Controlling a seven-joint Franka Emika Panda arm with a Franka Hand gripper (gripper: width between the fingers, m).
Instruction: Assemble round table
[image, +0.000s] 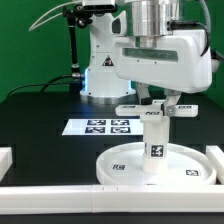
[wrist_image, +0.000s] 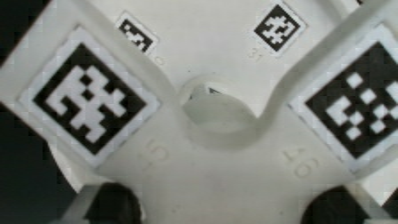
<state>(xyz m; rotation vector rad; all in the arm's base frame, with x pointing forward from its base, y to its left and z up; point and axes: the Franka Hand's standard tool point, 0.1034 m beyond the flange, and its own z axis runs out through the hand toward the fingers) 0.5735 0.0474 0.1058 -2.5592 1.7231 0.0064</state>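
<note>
The large round disc (image: 125, 168) lies flat on the black table near the front. The thick tagged cylinder leg (image: 156, 146) stands upright on the disc, at about its middle. The cross-shaped foot (image: 148, 112) sits on top of the leg. My gripper (image: 157, 100) reaches straight down onto the foot and is shut on it. In the wrist view the foot (wrist_image: 214, 120) fills the picture with its tagged arms. My gripper (wrist_image: 240, 205) holds the foot's centre between the dark fingertips (wrist_image: 111, 200).
The marker board (image: 105, 126) lies behind the disc. White border rails run along the front (image: 60, 190), at the exterior view's left (image: 5, 158) and at its right (image: 215, 155). The robot base (image: 100, 70) stands at the back.
</note>
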